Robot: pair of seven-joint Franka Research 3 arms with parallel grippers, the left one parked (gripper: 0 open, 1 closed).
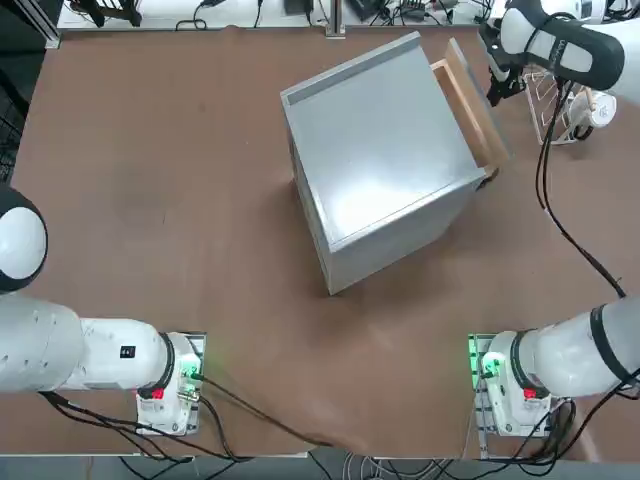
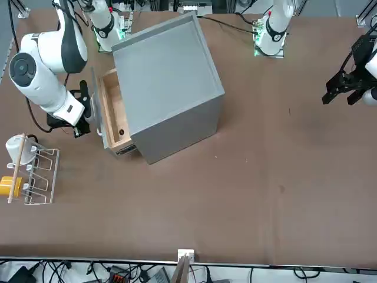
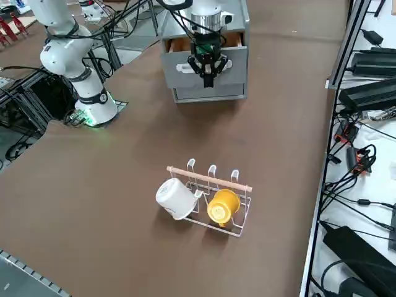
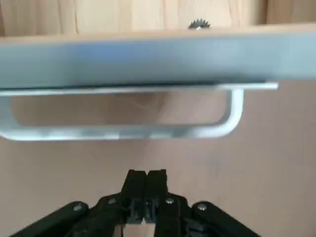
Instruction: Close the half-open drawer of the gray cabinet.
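Front view: a brown counter (image 2: 247, 200) seen from across the robot. Going left to right, a small white wire rack (image 2: 35, 174) stands near the counter's left edge, carrying a white mug (image 2: 15, 148) and a yellow mug (image 2: 10, 186). Just beyond it, the white right arm reaches in, its black right end effector (image 2: 82, 113) held just beside the drawer's front panel; from here it is hard to tell whether the two touch. The drawer (image 2: 111, 112), with light tan wooden sides and a flat gray front, sticks partly out of the left face of the gray cabinet (image 2: 168, 82). The cabinet is a large box standing askew in the counter's far left-centre area, its smooth top facing up.

In the right wrist view, the end effector's two black fingers (image 4: 136, 190) are pressed together with nothing between them. Ahead of them runs the drawer's silver bar handle (image 4: 123, 131), and behind it the gray front panel (image 4: 148, 57) with tan wood showing inside the drawer.

In the right side view, the end effector hangs in front of the drawer's face, fingertips pointing down.
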